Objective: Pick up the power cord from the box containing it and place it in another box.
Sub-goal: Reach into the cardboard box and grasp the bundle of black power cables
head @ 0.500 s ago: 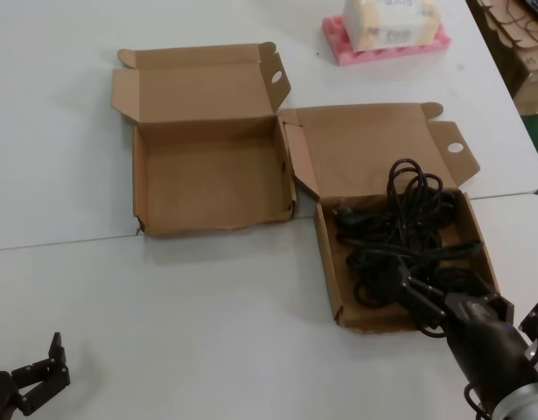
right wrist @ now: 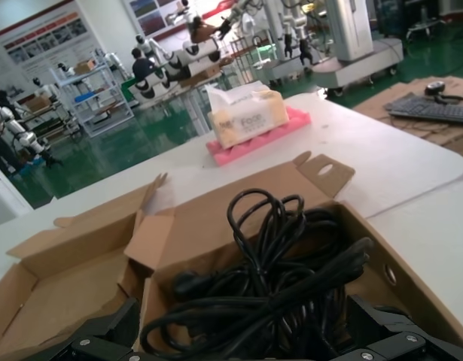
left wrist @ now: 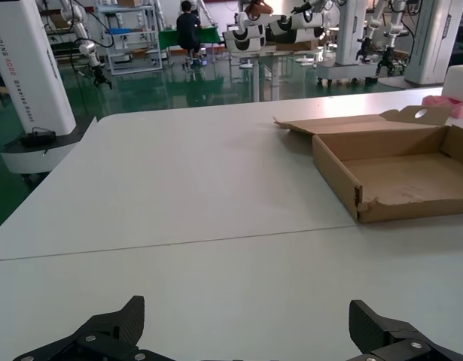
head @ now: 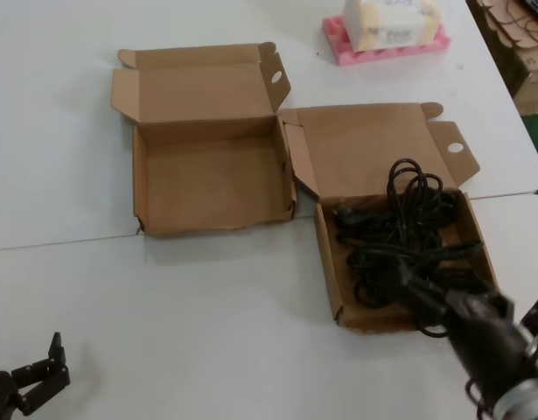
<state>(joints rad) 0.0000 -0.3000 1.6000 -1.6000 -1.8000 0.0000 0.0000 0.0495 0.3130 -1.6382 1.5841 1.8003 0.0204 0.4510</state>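
Observation:
The power cord (head: 400,236) is a loose bundle of black cable with a moulded plug, lying in the plain-lidded brown box (head: 328,262) at the right. It also shows in the right wrist view (right wrist: 276,278). My right gripper (head: 426,302) is open at that box's near side, well above the cord, with its jaws either side of the cable (right wrist: 246,338). The other box (head: 212,184), with a creased lid strip, sits open and holds nothing at the left; it also shows in the left wrist view (left wrist: 397,180). My left gripper (head: 41,374) is open and parked well above the table at the near left (left wrist: 246,316).
A pink foam tray with a tissue packet (head: 387,35) stands at the table's back; it also shows in the right wrist view (right wrist: 246,120). Flat cardboard pieces (head: 513,44) lie off the table's right edge. A seam (head: 76,241) runs across the white table.
My right arm has shifted slightly toward the near right; its gripper stays over the near part of the cord box. The left arm and both boxes have not moved.

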